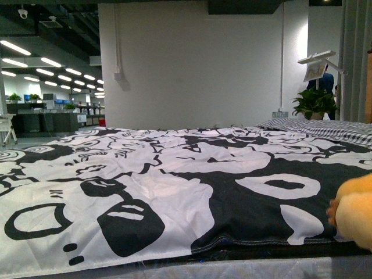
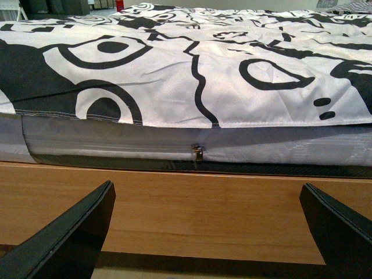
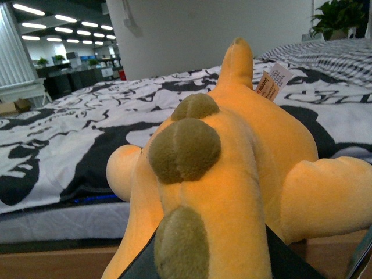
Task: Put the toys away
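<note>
The orange-yellow plush toy [image 3: 232,168] fills the right wrist view, with olive-brown bumps along its back and a white-and-orange tag near its tail. My right gripper [image 3: 212,264] is shut on it, dark fingers on either side of its body. In the front view only a part of the plush toy [image 1: 354,215] shows at the right edge, over the bed's front edge. My left gripper [image 2: 209,232] is open and empty, its two dark fingers [image 2: 70,238] apart, in front of the wooden bed frame [image 2: 197,209].
A bed with a black-and-white patterned cover [image 1: 174,180] fills the front view. Its grey mattress with a zipper [image 2: 198,152] sits above the wooden frame. A checked blanket [image 1: 325,129] lies at the far right. A potted plant [image 1: 314,104] and a white wall stand behind.
</note>
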Robot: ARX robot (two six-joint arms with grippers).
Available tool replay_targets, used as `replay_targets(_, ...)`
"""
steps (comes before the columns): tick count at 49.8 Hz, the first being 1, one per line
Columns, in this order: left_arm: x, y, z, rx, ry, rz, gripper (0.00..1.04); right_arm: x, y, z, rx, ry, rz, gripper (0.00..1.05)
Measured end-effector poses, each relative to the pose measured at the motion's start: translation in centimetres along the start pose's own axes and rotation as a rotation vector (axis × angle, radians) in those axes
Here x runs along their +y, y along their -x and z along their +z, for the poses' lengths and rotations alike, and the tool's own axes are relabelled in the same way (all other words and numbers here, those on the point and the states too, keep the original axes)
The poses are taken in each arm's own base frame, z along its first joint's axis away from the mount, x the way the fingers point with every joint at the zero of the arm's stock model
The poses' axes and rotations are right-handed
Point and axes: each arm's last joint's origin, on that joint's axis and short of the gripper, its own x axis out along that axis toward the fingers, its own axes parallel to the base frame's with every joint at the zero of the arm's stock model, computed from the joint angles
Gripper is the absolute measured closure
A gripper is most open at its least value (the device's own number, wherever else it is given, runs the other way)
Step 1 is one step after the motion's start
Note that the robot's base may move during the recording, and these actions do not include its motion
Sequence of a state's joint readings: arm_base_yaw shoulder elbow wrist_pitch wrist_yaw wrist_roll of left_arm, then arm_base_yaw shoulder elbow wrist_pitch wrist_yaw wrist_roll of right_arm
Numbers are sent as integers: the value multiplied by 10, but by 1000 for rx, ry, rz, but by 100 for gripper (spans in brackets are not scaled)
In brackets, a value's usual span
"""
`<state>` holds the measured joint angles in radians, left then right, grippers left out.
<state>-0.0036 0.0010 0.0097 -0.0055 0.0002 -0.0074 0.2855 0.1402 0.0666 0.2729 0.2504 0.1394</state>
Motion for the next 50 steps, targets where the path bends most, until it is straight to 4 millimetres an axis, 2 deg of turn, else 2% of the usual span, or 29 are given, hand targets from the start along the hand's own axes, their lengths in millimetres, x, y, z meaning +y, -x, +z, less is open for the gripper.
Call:
replay_targets(4,0,0,0,0,0,0,6,1,1,-10,20,5,4,85)
replay_targets(50,0,0,0,0,0,0,6,2,2,-10,12,16,10,85)
